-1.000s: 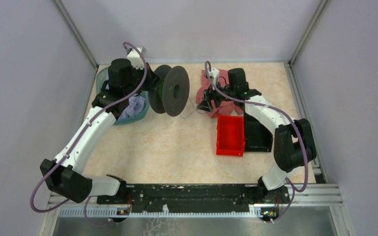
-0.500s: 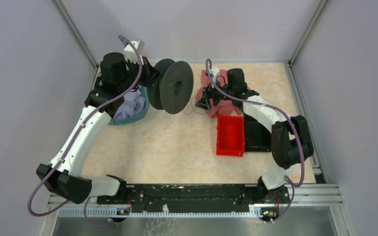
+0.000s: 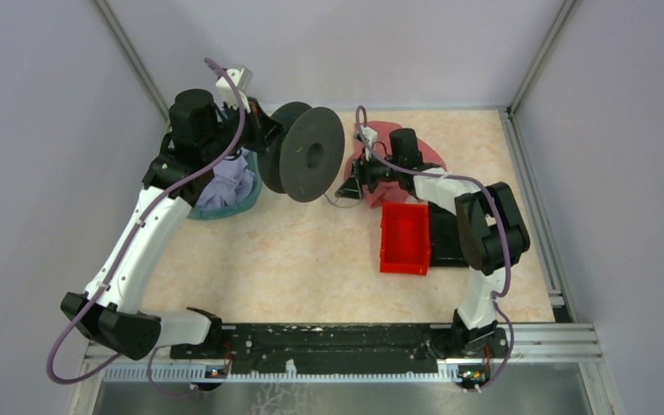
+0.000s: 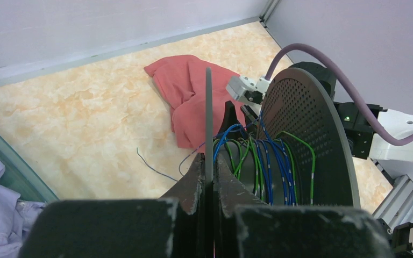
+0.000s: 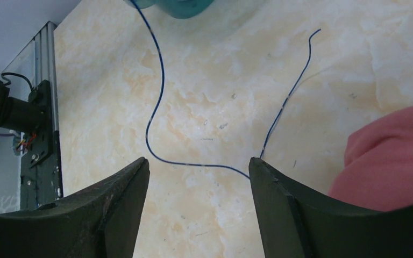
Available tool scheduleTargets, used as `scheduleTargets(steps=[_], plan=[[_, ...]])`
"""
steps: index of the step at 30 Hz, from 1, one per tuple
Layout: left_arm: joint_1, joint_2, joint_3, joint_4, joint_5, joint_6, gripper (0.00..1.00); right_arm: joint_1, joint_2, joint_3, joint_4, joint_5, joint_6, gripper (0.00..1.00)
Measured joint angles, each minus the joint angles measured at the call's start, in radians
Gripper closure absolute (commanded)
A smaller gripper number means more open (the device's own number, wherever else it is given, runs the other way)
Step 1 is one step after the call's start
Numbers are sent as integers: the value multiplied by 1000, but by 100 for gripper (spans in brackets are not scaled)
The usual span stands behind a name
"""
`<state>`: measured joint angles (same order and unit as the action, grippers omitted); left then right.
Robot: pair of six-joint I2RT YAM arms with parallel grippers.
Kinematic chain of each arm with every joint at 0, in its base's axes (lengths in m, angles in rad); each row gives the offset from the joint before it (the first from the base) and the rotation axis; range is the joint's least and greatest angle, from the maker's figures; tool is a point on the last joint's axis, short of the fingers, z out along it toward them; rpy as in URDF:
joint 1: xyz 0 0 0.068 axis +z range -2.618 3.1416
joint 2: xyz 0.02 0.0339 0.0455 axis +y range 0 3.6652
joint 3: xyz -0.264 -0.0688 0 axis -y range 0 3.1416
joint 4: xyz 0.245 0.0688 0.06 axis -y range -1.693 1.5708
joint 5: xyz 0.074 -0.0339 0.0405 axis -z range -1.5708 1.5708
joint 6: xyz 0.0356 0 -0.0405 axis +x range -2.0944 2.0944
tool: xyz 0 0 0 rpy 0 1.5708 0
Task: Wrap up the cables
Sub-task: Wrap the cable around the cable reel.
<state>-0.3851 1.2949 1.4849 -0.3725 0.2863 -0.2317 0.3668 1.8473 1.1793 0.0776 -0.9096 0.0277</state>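
**A:** How does the left pincer (image 4: pixel 208 161) stand?

**B:** Pressed together on the thin edge of the near flange of the black spool (image 3: pixel 311 156). Both flanges are upright.

**A:** And the right pincer (image 5: pixel 199 166)?

**B:** Spread wide, low over the tabletop (image 3: pixel 294 259), with nothing in it. One thin, dark blue strand of the cables (image 5: pixel 156 107) snakes over the marbled surface and lies under the gap between its fingers.

**A:** Where else are the cables?

**B:** Blue and green turns sit wound on the spool's hub. A loose end trails onto the tabletop between the spool and the right pincer. A red cloth (image 4: pixel 185 91) lies just beside that pincer.
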Motion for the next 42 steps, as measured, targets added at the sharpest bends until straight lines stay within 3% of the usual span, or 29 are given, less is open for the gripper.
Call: scheduleTargets(steps=[9,20,25,32,42], plan=[[4,0,0,-6,13,-4,100,25,24,0,117,-55,18,32],[12,0,6,-10,16,-16,100,64,71,-23,139,-115,21,35],[17,0,6,-10,12,-21,100,88,72,-45,139,-131,17,54],[26,0,6,-10,-67,-37,100,95,72,-67,144,-140,32,99],[34,0,6,-10,-282,-48,100,127,20,-139,91,-124,39,100]])
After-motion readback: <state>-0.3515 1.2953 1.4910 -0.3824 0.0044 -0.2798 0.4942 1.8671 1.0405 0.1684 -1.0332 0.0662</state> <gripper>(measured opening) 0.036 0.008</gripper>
